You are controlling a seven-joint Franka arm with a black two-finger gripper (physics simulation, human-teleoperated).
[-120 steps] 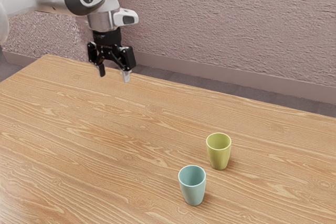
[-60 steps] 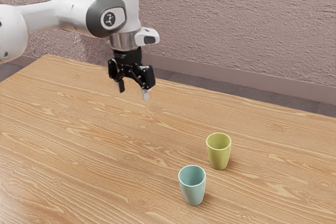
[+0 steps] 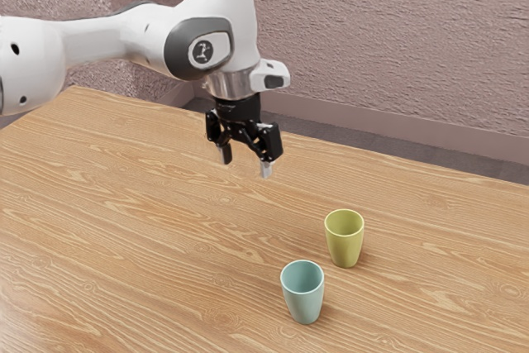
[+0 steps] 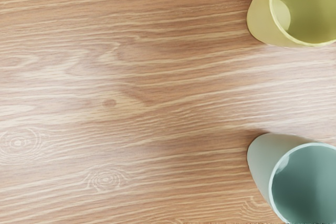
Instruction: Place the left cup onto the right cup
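A pale blue cup [image 3: 302, 290] stands upright near the table's front edge, and an olive-yellow cup [image 3: 344, 237] stands upright just behind it, toward the exterior view's right. Both are empty and a small gap separates them. My gripper [image 3: 245, 161] hangs open in the air above the wooden table [image 3: 124, 204], to the exterior view's left of the cups and well above them, with nothing between its fingers. The wrist view looks down on the blue cup [image 4: 296, 182] and the yellow cup [image 4: 294, 9], both off to one side of my hand.
A rough pinkish wall [image 3: 397, 31] with a baseboard runs behind the table's far edge. Bare wood stretches around the two cups on every side.
My arm has swung toward the exterior view's right and slightly lower, bringing the open gripper closer to the cups. The cups have not moved.
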